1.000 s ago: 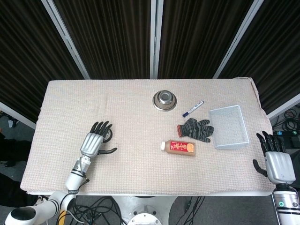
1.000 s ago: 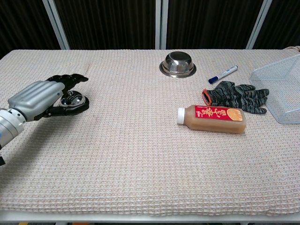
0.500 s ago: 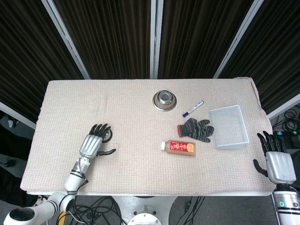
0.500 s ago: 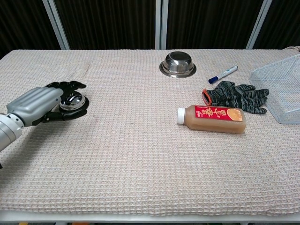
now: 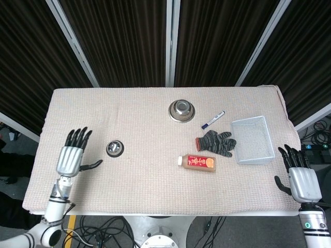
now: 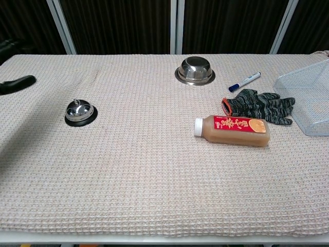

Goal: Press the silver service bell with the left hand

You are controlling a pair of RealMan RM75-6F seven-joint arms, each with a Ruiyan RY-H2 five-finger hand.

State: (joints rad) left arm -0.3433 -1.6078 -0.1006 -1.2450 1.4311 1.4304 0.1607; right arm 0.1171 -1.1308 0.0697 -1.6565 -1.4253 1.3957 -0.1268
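The silver service bell (image 5: 115, 149) (image 6: 80, 111) stands on its black base, uncovered, on the left part of the table. My left hand (image 5: 73, 156) is off to the bell's left near the table's left edge, fingers spread, holding nothing; the chest view shows only a dark fingertip (image 6: 17, 85) of it at the left border. My right hand (image 5: 301, 178) hangs past the table's right front corner, fingers apart and empty; the chest view does not show it.
A steel bowl (image 5: 181, 110) sits at the back centre, a blue marker (image 5: 212, 119) to its right. A dark knit glove (image 5: 215, 142) and a lying juice bottle (image 5: 196, 162) are right of centre. A wire basket (image 5: 252, 140) stands at the right.
My left hand has lifted off the bell and pulled away to the left, leaving the bell uncovered. The right hand has barely shifted.
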